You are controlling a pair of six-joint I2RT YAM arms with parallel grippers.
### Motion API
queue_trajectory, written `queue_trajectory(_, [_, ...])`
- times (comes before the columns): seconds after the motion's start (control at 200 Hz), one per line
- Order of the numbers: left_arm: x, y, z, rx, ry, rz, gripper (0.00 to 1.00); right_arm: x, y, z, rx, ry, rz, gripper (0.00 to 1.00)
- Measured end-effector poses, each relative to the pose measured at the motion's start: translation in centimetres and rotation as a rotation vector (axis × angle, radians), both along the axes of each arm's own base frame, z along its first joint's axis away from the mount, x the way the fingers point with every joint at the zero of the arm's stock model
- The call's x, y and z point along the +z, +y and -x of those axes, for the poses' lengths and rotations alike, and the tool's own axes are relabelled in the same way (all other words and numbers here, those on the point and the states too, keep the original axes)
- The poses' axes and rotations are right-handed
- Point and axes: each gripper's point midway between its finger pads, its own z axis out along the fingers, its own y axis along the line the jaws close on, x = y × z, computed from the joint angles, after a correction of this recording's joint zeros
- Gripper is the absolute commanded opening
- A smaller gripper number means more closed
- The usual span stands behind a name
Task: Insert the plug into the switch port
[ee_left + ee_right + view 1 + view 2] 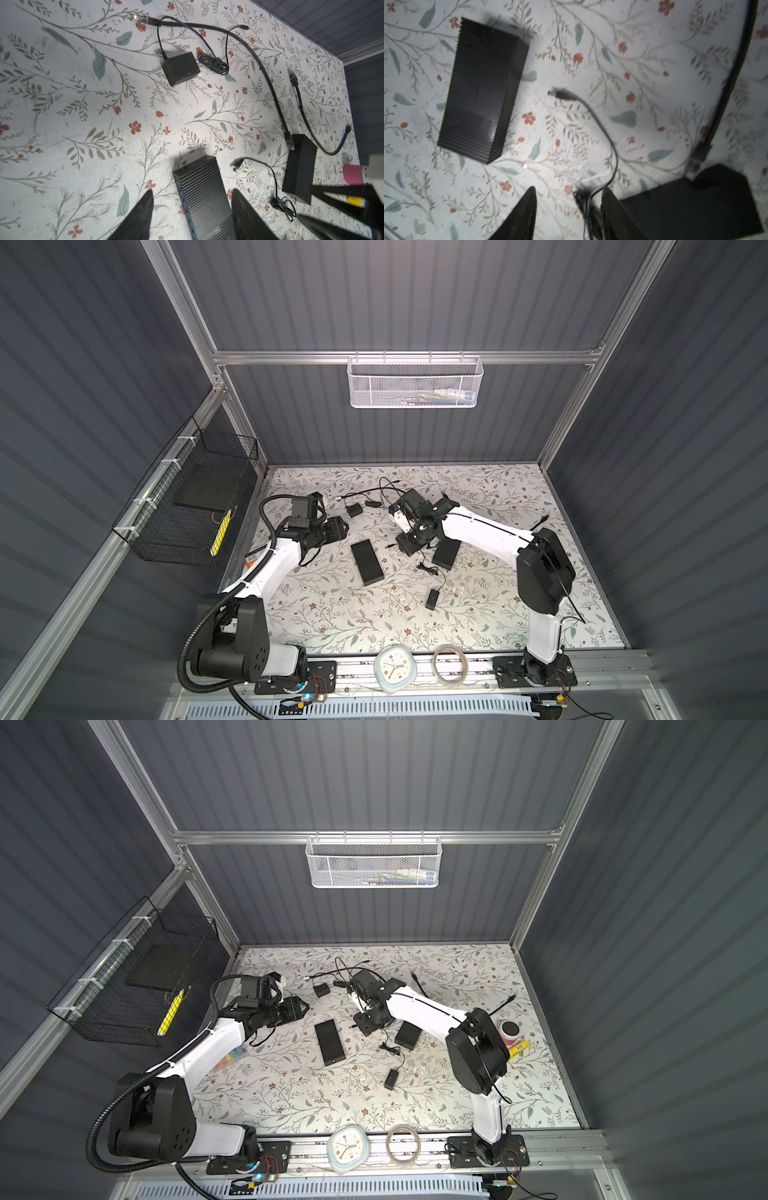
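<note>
The switch [365,562] is a flat ribbed black box lying mid-table, seen in both top views, with a blue strip along one long side [185,207]. Its port cannot be made out in any view. The plug [556,93] is a small black barrel tip on a thin cable, lying loose on the mat to the right of the switch [483,89]. My right gripper [569,193] hovers open over that cable's coiled bundle [583,199], which lies by one finger. My left gripper [192,191] is open above the switch end, holding nothing.
A second black box [446,553] with an Ethernet cable's loose plug against it lies under the right arm. Two power adapters [354,510] [432,598] and loose cables lie around. A pink cup [510,1031] stands at the right. A clock [392,668] and a tape roll [451,664] sit on the front rail.
</note>
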Motion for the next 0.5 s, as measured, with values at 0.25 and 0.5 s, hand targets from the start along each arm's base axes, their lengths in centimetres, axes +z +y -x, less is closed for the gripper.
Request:
queue_trajectory(0.25, [-0.8,0.1,0.5,0.012,0.024,0.006,0.60,-6.2,0.8,-3.2,0.091,0.038,0.087,0.47])
queue_trajectory(0.5, [-0.8,0.2,0.4,0.014,0.025,0.006,0.60,-6.4,2.1,-4.6,0.154,0.000,0.097,0.44])
